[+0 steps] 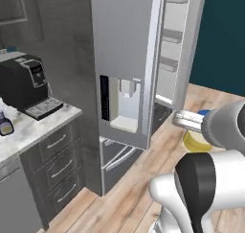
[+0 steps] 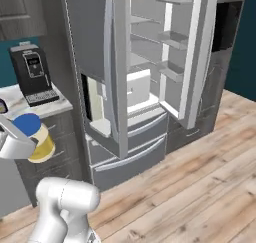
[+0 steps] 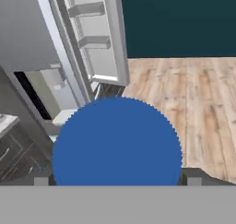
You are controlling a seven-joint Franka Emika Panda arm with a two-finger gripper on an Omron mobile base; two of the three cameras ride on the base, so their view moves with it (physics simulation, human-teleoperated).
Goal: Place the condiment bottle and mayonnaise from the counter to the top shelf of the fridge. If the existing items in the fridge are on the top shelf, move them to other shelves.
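Carrying the mayonnaise (image 2: 41,142), a pale yellow jar with a blue lid, clear of the worktop (image 1: 33,126) and held out in the air toward the fridge (image 2: 150,52). Tool (image 3: 117,179) clamped on the jar from either side, the blue lid facing the hand camera, so probably gripped high, just below the lid, to keep the jar level for setting down on a shelf. Leaving the condiment bottle (image 1: 5,126) standing on the worktop at about 9 o'clock in the left base view, near the black coffee machine (image 1: 26,86), well apart from the jar.

Facing an open fridge: right door (image 2: 192,62) swung out with its bins at 1 o'clock, the dispenser door (image 1: 127,64) standing edge-on between the tool and the interior. Top shelf (image 2: 142,21) showing as a thin pale panel high inside, with no items clearly visible on it from here. Needing, by the look of it, a lift up and a path between the two door edges; open wooden floor (image 2: 200,177) at 4 o'clock giving ample room for the base.
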